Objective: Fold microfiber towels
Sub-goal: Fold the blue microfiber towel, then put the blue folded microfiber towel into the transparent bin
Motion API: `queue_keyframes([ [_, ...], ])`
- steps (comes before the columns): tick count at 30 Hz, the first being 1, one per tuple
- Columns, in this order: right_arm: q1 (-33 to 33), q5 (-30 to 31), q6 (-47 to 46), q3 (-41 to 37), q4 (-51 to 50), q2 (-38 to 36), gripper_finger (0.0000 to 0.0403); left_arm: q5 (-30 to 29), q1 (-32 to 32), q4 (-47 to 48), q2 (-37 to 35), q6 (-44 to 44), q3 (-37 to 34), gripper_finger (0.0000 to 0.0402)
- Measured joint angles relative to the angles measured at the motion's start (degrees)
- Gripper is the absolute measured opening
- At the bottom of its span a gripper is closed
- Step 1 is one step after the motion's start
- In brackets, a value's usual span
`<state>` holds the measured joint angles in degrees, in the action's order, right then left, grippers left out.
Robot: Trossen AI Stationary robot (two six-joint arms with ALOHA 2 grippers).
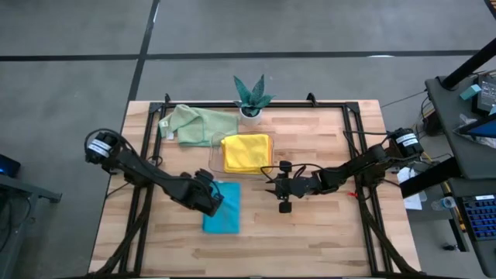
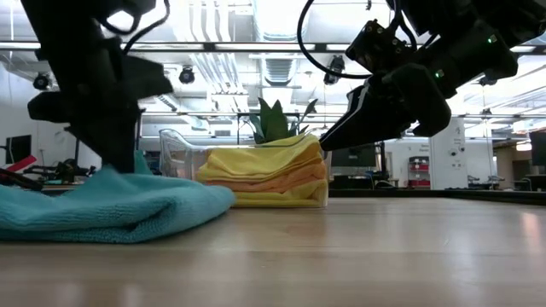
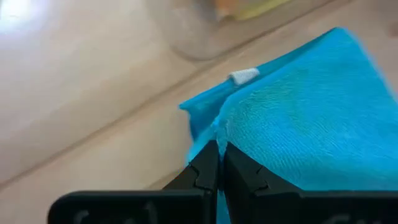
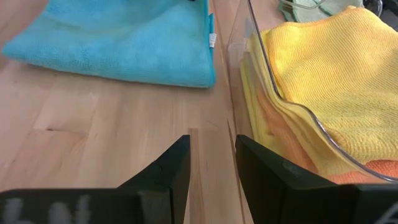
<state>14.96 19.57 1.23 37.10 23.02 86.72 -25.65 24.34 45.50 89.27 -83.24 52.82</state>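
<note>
Beneath the left hand [image 1: 211, 195] lies the blue towel [image 1: 224, 209], already doubled over on the tabletop [image 1: 325, 232]; the wrist view shows this hand's two fingers [image 3: 205, 169] pressed fully together at the towel's edge, right where the layers meet, and they look to have a pinch of cloth, though how much is between them I cannot tell. Just beyond that hand sits the clear tray [image 1: 216, 155], holding a stack of folded yellow and orange towels [image 2: 273, 175], and farther off the pale green towel [image 1: 194, 124] lies rumpled beside the small plant [image 1: 252, 97]. The right hand [image 1: 284, 190] hovers off the wood, near the blue towel and just beside the tray, its fingers [image 4: 171, 168] partly apart and holding nothing. By my reading the blue towel is already folded to about the size of the stacked ones, and the left hand is only tugging its corner straight. The next move calls for letting go of the pinched corner without dragging the whole towel, leaving it lying as it is, perhaps with the right hand pinning the cloth down.
</note>
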Motion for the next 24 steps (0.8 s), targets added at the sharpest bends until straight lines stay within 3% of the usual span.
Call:
queue_keyframes([
  [13, 0.0, 0.0, -0.13, 0.0, 0.0, 0.0, 0.0118, -3.19, 0.02, -0.09, 2.8, 1.11, -0.74, 0.0007],
  [17, 0.0, 0.0, -0.13, 0.0, 0.0, 0.0, 0.0118, -2.27, 0.02, 0.02, 2.8, 1.15, -0.72, 0.0047],
  [24, 0.0, 0.0, -0.13, -0.02, -0.03, 0.0, 0.0118, 7.04, 0.04, 2.12, 0.48, 1.26, -0.22, 0.0132],
])
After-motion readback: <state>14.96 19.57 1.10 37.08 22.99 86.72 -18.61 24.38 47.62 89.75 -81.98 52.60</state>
